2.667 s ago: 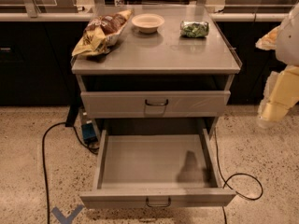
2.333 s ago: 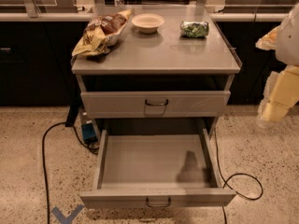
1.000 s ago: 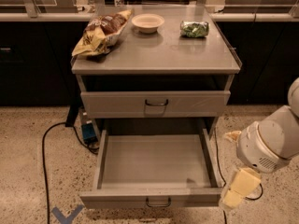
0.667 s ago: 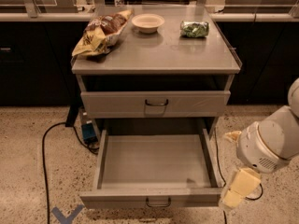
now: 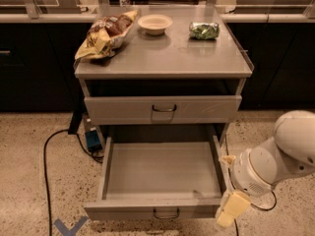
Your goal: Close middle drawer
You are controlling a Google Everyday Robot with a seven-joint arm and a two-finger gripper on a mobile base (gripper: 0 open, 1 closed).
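The middle drawer (image 5: 162, 171) is pulled far out of the grey cabinet, a wide shallow empty tray. Its low front (image 5: 128, 211) faces me at the bottom of the view, with a small dark wire handle (image 5: 166, 214) at its centre. The taller drawer front (image 5: 162, 109) above it is pushed in. The lowest drawer is out of view. My gripper (image 5: 231, 208) hangs from the white arm (image 5: 275, 156) at the lower right, just beside the open drawer's front right corner, and holds nothing that I can see.
On the cabinet top (image 5: 162, 58) lie a chip bag (image 5: 106, 33), a white bowl (image 5: 154, 23) and a green packet (image 5: 204, 31). A black cable (image 5: 46, 156) and a blue box (image 5: 92, 140) are on the floor left of the cabinet. Dark counters stand behind.
The arm came down from the upper right to the drawer's front right corner. Over the last second it has kept moving. The drawer stays open.
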